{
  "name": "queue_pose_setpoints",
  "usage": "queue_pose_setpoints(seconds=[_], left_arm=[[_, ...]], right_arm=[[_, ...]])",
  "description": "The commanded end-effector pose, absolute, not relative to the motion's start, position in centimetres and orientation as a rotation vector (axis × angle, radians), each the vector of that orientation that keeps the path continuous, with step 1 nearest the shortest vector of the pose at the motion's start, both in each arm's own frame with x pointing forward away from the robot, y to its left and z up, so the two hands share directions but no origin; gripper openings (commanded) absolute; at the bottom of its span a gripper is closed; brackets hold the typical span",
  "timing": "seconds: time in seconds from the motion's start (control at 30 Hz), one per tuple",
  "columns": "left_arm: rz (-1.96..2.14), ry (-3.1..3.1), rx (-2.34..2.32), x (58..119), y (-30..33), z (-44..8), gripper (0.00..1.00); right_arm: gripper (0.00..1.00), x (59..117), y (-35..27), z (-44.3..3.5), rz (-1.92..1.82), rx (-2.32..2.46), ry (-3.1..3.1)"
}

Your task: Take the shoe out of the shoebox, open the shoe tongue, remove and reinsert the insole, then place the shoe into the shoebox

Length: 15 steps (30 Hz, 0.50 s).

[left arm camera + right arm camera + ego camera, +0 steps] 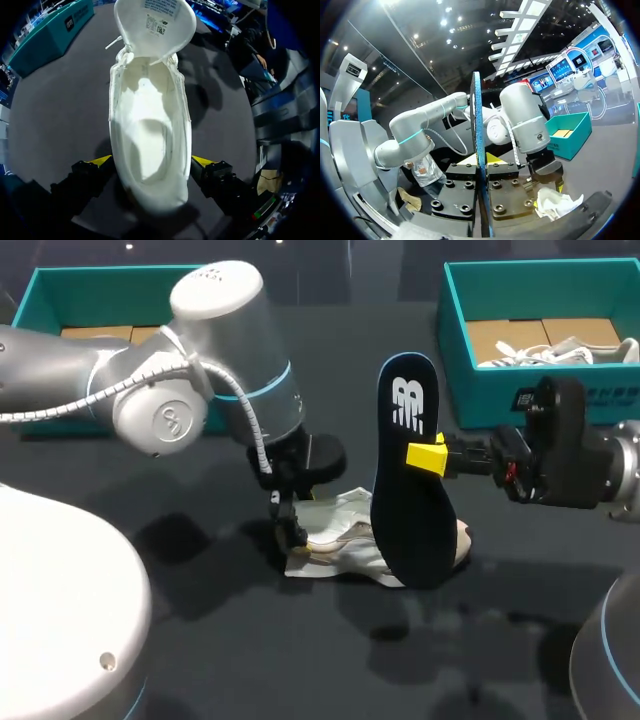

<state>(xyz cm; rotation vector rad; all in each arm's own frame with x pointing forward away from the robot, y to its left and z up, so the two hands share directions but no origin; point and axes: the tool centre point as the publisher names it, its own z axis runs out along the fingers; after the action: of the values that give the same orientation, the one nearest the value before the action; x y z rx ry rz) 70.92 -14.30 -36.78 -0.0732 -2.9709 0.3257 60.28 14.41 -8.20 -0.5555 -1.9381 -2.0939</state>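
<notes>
A: What is the biggest thing here?
B: The table (300, 660), dark and matte. At its far edge stand two teal cardboard boxes, the left shoebox (60, 290) and the right shoebox (480, 390).

A: And the arms?
B: The left arm (200, 370), rounded silver metal, bends down over the middle. The right arm (570, 455) comes in level from the right.

A: Where is the shoe?
B: The shoe (150, 130), white and soft-sided, lies on the table near the middle, well apart from both boxes. Its hollow is bare and pale.

A: The insole?
B: The insole (410, 490), flat, dark and long-oval, is held upright in the air, in front of the shoe's right part.

A: The pincers?
B: The left pincer (151, 162) is spread wide, its tips pressing the heel from both sides. The right pincer (430, 455) is clamped thin on the insole's edge.

A: The tongue?
B: The tongue (155, 22) is folded back, its label showing.
</notes>
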Motion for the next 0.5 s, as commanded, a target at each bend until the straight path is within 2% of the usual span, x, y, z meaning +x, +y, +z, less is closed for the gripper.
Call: queue_pose_setpoints(seconds=[0.03, 0.5], left_arm=[[0.180, -2.990, -0.088, 71.1, -14.6, -36.5, 1.00], [0.173, -2.998, -0.143, 71.6, -15.3, -34.8, 1.00]], right_arm=[[0.00, 60.1, 14.6, -8.3, -2.095, -0.561, -1.940], [0.00, 60.1, 14.6, -8.3, -2.095, -0.561, -1.940]])
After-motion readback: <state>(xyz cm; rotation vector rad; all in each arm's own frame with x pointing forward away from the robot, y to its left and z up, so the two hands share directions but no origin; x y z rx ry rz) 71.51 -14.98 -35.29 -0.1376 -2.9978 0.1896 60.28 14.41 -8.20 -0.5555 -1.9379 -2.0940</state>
